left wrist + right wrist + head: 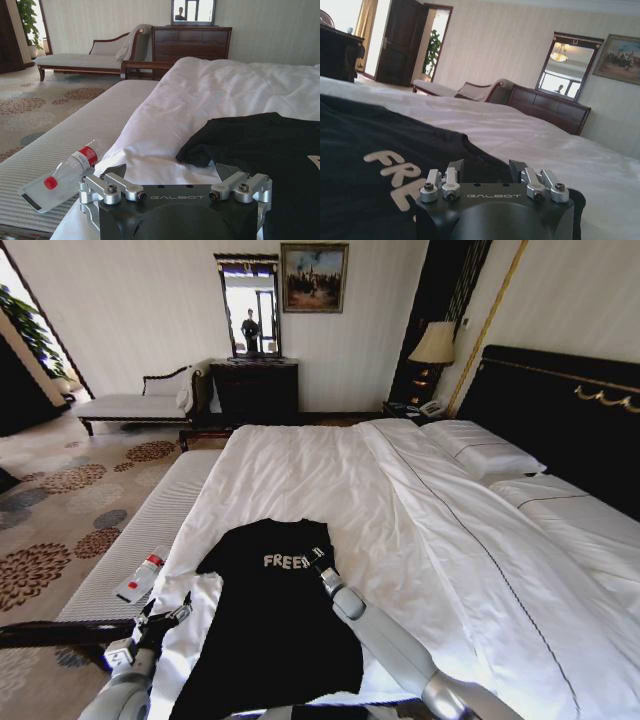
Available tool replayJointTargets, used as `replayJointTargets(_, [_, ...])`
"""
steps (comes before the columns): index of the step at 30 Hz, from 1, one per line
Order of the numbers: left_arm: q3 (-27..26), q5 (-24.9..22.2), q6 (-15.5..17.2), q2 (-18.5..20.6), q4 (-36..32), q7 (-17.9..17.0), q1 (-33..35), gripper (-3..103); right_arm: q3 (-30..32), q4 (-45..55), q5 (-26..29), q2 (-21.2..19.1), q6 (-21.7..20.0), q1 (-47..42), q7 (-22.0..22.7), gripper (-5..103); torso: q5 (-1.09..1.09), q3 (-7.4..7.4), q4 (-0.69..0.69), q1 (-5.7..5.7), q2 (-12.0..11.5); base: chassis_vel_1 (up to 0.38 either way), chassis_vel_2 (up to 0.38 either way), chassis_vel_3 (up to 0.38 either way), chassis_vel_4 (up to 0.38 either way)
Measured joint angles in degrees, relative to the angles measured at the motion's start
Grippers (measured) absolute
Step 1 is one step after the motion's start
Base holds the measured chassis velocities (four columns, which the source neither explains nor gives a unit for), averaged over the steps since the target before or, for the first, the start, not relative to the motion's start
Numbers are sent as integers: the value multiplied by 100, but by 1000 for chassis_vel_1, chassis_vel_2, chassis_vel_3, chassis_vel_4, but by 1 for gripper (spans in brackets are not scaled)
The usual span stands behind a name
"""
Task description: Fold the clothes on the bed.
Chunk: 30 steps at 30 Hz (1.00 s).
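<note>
The clothes are one black T-shirt (265, 630) with white "FREE" lettering, lying flat on the white sheet of the bed (330, 470) near its foot. My right gripper (318, 558) moves low over the shirt's chest, just right of the lettering. In the right wrist view it (486, 169) is open, with black cloth (365, 150) under and ahead of it. My left gripper (168, 608) hovers at the bed's left edge beside the shirt's left sleeve. The left wrist view shows it (170, 175) open wide, with the sleeve (215, 145) just ahead.
A grey bench (150, 530) runs along the foot of the bed, bearing a plastic bottle (72, 167) with a red cap on a flat white card. Pillows (480, 450) and a dark headboard (560, 410) lie to the right. A chaise (140, 402) and dresser (255, 390) stand by the far wall.
</note>
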Motion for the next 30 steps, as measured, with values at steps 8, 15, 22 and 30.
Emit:
replayJointTargets(8, [74,67,-5,-32,-69,-4,59,100,802,615,765,-338,-32,-734,-2,84,1,-1,-1,-1,0,0,0,0,0])
replayJointTargets(15, [111,114,-6,-78,-168,-5,120,100,822,294,1194,-336,-133,-572,-47,88,1,0,0,0,0,0,0,0,0])
replayJointTargets(22, [10,87,-5,-78,-243,-8,186,100,662,-19,998,-297,-108,-321,-151,66,0,0,0,0,0,0,0,0,0])
replayJointTargets(30, [-74,30,-5,-71,-261,-7,212,100,457,-558,866,-206,-80,98,-220,40,0,0,1,0,0,0,0,0,0])
